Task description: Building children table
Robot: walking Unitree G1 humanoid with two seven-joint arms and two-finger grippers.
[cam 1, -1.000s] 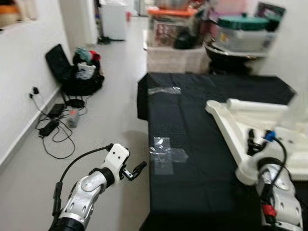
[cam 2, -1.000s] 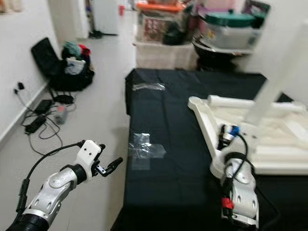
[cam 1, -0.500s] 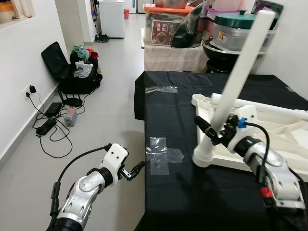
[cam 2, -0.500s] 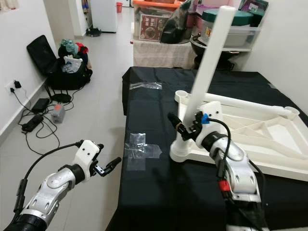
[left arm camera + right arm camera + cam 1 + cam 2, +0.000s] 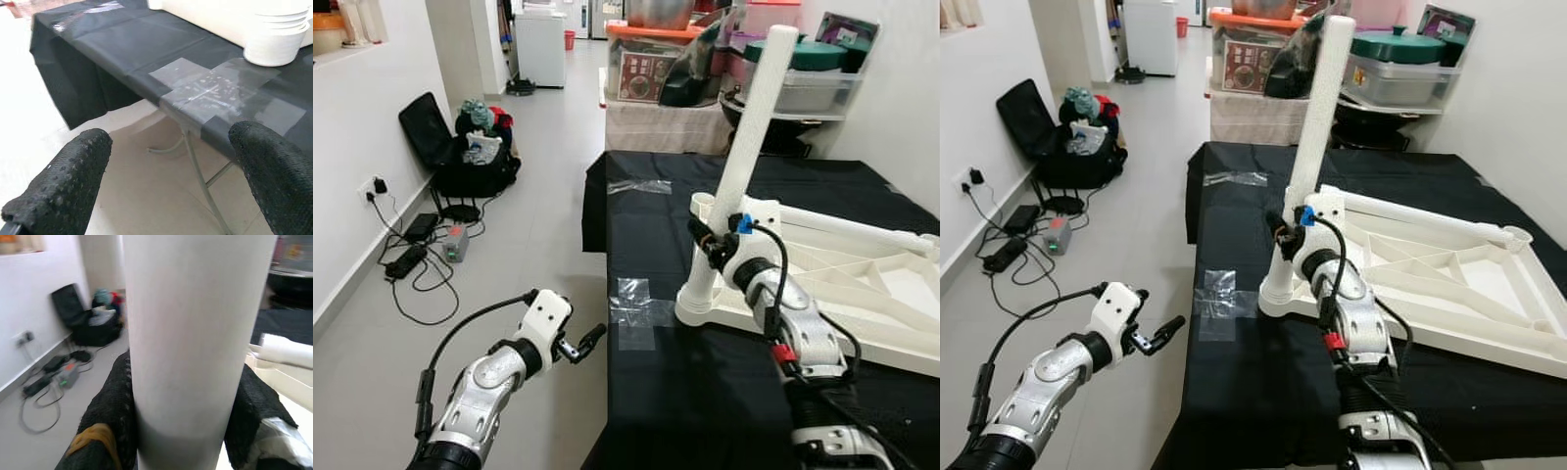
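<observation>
An upside-down white children's tabletop lies on a black-covered table. A long white leg stands nearly upright in its near-left corner socket, leaning slightly right. My right gripper is shut on the lower part of this leg; in the right wrist view the leg sits between both black fingers. My left gripper hangs open over the floor, left of the table's edge. Between its fingers the left wrist view takes in the table edge and the socket.
Clear tape patches stick to the black cloth near the left edge. A black bag with clothes and cables lie by the left wall. Storage boxes and a green-lidded bin stand behind the table. Grey floor lies open on the left.
The camera has barely shifted. My right gripper has pulled the leg and the tabletop left, towards the tape. The left arm has hardly moved.
</observation>
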